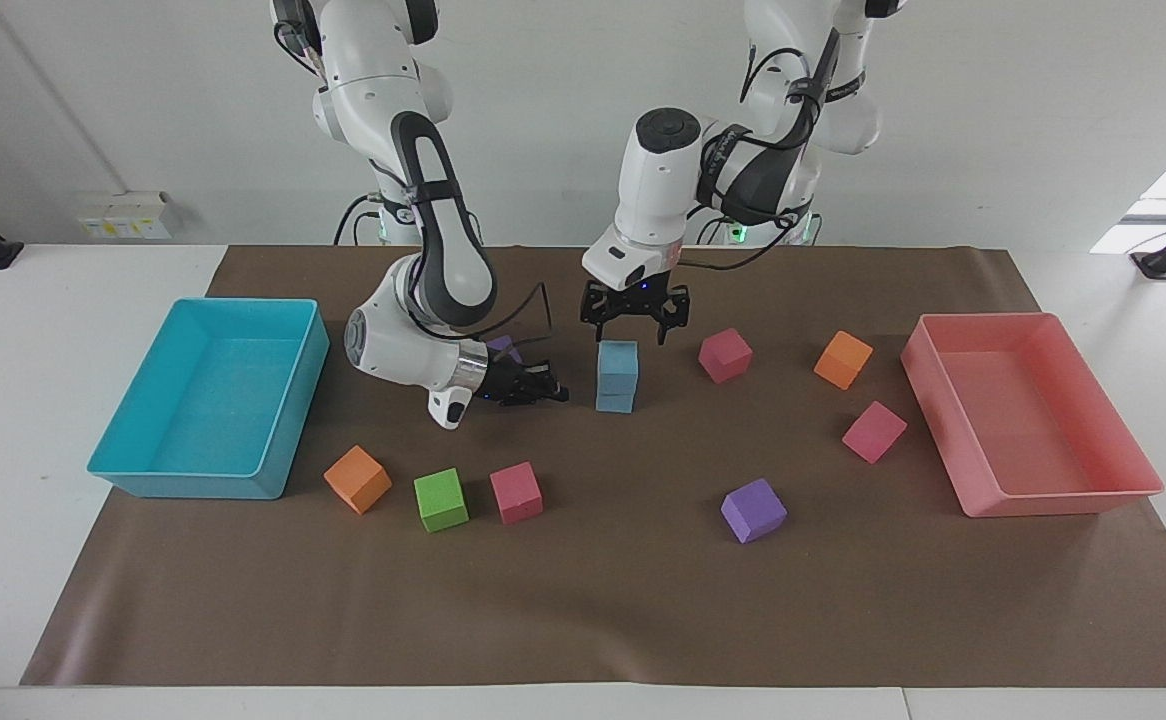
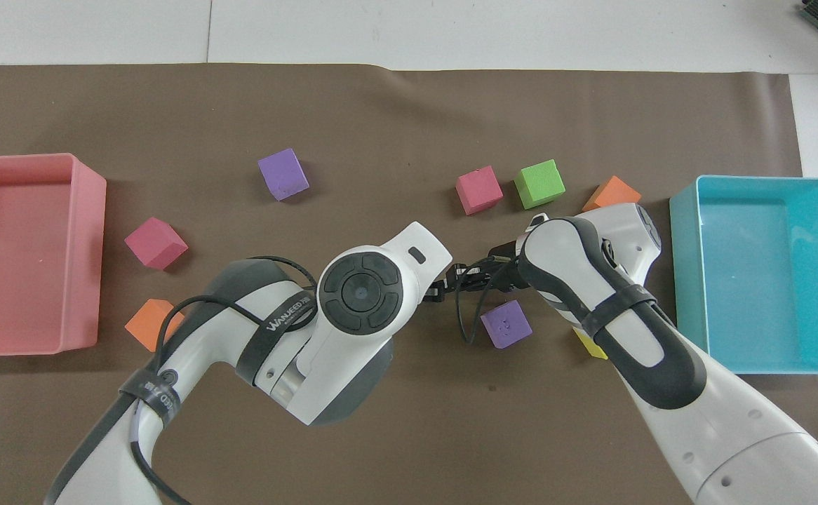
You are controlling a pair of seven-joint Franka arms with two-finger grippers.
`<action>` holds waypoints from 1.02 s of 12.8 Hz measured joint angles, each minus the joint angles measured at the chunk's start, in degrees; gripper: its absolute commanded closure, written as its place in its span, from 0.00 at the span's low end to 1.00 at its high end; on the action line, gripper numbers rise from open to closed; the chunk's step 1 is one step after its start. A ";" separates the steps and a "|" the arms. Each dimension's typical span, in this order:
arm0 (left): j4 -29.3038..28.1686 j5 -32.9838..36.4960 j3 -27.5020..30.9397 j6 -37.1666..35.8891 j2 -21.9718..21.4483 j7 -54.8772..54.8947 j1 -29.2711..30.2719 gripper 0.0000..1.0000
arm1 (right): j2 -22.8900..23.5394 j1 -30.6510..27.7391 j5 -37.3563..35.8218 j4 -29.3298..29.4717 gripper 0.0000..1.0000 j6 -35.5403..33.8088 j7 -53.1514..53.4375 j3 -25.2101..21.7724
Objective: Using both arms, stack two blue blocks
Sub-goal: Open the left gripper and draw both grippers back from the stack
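Left gripper (image 1: 631,325) hangs just over the blue blocks (image 1: 617,376), fingers spread wide, holding nothing and clear of the top block. The blue blocks sit one on the other as a two-high column near the middle of the brown mat (image 1: 583,620). In the overhead view the left arm's wrist covers the column.

Right gripper (image 1: 541,388) is low over the mat, just beside the column toward the right arm's end of the table and apart from it. It lies roughly level, tips pointing at the lower block; the tips meet. Nothing is held in it.

A purple cube (image 2: 506,324) lies near the right gripper, nearer to the robots. A yellow cube (image 2: 586,345) peeks out under the right arm.

Turquoise tray (image 1: 205,480) is at the right arm's end of the table and pink tray (image 1: 1048,495) at the left arm's end.

Farther from the robots than the column lie an orange cube (image 1: 357,479), a green cube (image 1: 441,499), a pink cube (image 1: 516,492) and a second purple cube (image 1: 753,510).
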 measured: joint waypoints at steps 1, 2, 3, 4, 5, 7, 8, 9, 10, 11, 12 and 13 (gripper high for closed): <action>-0.24 0.03 0.12 -1.59 -1.85 2.31 1.46 0.00 | -0.62 -0.84 -0.02 0.03 0.00 -0.99 0.00 -0.06; -0.68 0.05 0.22 -2.62 -3.49 4.60 3.08 0.00 | -1.22 -1.39 -0.30 0.04 0.00 -1.35 0.00 -0.15; -1.30 0.06 0.31 -3.44 -4.94 6.86 4.82 0.00 | -1.71 -1.77 -0.81 0.05 0.00 -1.49 0.00 -0.19; -1.97 0.06 0.42 -4.12 -6.29 9.28 6.70 0.00 | -2.18 -2.02 -1.63 0.08 0.00 -1.49 0.04 -0.29; -2.43 0.08 0.46 -4.86 -7.43 11.94 8.65 0.00 | -2.73 -2.27 -3.56 0.21 0.00 -1.50 0.59 -0.38; -2.65 0.13 0.56 -7.22 -9.27 18.89 13.26 0.00 | -4.42 -2.80 -11.53 1.36 0.00 -1.50 5.96 -0.52; -2.61 0.13 0.67 -8.57 -10.16 23.05 15.81 0.00 | -5.73 -2.87 -16.71 2.37 0.00 -1.51 10.33 -0.53; -2.28 0.13 0.77 -9.59 -10.88 27.08 18.11 0.00 | -7.23 -2.87 -21.49 3.21 0.00 -1.55 14.17 -0.52; -1.46 0.14 0.88 -10.69 -11.43 30.10 20.10 0.00 | -8.59 -2.87 -24.96 3.65 0.00 -1.62 16.48 -0.51; -0.12 0.14 0.93 -12.53 -11.76 32.36 21.94 0.00 | -9.68 -2.91 -27.80 3.82 0.00 -1.66 17.69 -0.56; 1.87 0.14 0.97 -14.98 -11.91 34.56 23.73 0.00 | -10.55 -3.13 -30.88 3.84 0.00 -1.66 18.20 -0.70; 4.37 0.14 1.00 -17.62 -11.92 36.67 25.19 0.00 | -11.11 -3.65 -34.61 3.92 0.00 -1.67 18.39 -0.92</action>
